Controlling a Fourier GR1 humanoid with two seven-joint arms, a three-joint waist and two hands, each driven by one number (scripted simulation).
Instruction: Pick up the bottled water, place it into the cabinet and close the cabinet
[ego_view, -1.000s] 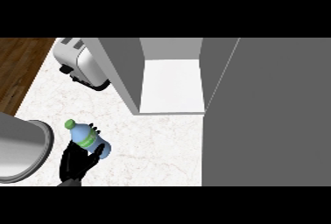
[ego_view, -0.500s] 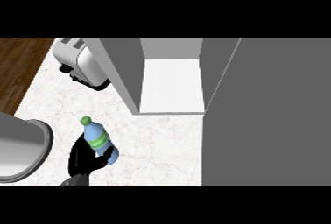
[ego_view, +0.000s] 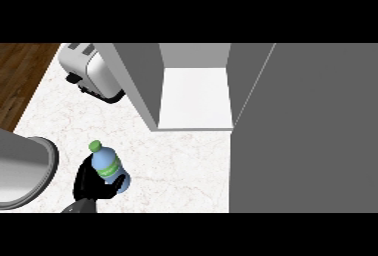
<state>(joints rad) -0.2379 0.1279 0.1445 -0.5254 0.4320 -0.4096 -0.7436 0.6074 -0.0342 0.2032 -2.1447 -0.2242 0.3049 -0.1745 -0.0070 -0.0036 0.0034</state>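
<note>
The water bottle (ego_view: 111, 170) is clear blue with a green label and a green cap, and its cap points away from me. My left hand (ego_view: 90, 184) is curled round the bottle's lower part at the lower left of the head view, over the marble counter (ego_view: 177, 165). The cabinet (ego_view: 196, 97) stands open farther back and to the right, showing a white shelf. A wide grey panel (ego_view: 310, 130), seemingly its door, fills the right side. My right hand does not show.
A silver toaster (ego_view: 92, 75) sits at the back left beside the cabinet's grey side wall (ego_view: 140, 85). A large round grey vessel (ego_view: 22, 175) lies at the left edge close to my hand. Dark wood (ego_view: 18, 75) lies beyond the counter's left edge.
My left hand has carried the bottle slightly to the right, then a little back toward me. The bottle has turned so that its cap points more straight away.
</note>
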